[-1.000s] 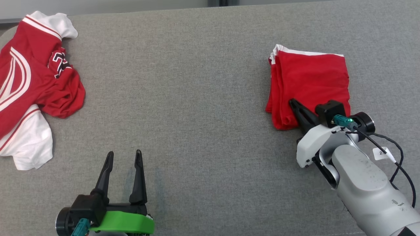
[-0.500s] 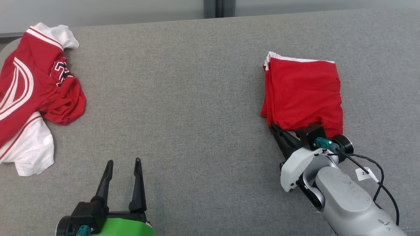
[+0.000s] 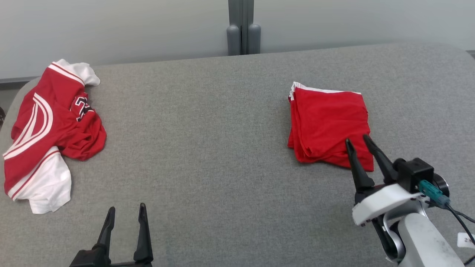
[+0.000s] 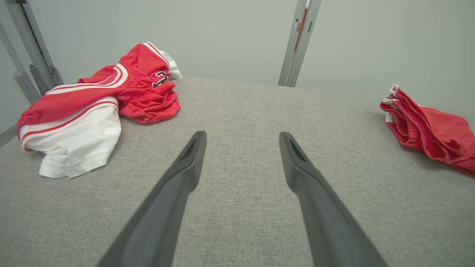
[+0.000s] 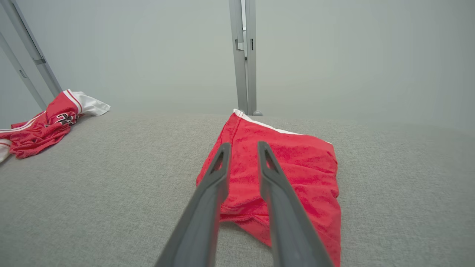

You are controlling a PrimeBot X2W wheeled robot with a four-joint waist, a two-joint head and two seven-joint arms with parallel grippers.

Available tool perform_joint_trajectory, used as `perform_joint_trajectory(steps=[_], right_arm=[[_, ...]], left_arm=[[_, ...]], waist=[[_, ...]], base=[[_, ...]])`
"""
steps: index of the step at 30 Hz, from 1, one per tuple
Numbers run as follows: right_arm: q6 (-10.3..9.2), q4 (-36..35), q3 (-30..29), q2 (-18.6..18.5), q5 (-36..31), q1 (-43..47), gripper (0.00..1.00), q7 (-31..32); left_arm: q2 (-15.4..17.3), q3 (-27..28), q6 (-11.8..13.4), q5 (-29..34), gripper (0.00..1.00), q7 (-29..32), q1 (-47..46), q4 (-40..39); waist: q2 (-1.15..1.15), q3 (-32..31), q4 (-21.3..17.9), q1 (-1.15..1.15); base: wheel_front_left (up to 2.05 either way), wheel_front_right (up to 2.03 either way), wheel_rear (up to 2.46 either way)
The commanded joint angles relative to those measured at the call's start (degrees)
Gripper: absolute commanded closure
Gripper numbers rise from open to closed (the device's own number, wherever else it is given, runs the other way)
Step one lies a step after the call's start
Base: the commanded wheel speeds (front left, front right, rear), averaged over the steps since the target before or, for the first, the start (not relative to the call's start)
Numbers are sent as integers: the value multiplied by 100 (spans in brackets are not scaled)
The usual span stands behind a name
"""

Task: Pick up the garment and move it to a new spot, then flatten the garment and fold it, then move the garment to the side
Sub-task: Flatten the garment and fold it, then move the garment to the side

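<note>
Head view: seeing garment [image 3: 326,118] lying folded toward table [image 3: 207,148] right edge; right gripper [image 3: 357,138] hovering over its near edge, jaws slightly apart, gripping nothing; left gripper [image 3: 126,206] gaping by front edge. Advising lifting straight off, avoiding snagging the fold.

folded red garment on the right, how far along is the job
Done: the garment lies folded at the right of the table. In hand: the right gripper, fingers parted and empty, is at its near edge. Remaining: nothing obvious for this piece; the crumpled jersey lies unfolded far left, with the left gripper open over bare table.
</note>
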Motion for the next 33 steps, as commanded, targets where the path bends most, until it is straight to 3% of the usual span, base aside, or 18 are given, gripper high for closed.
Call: perform_joint_trajectory(steps=[1,9,20,33], right_arm=[[-7,-219,-211,38,-88,281,0,-16],[-7,-877,-1123,114,-391,1357,0,-16],[-7,-902,-1381,196,-322,2007,0,-16],[-7,-767,-1305,164,-386,1843,0,-16]], left_arm=[[14,74,-35,44,0,-1,142,28],[14,218,-188,101,0,-1,307,122],[14,274,-283,65,0,-1,342,330],[14,245,-316,10,0,-1,322,378]], waist=[[0,-316,-29,0],[0,-507,-34,0],[0,-531,-139,0],[0,-491,-140,0]], base=[[0,0,0],[0,0,0],[0,0,0],[0,0,0]])
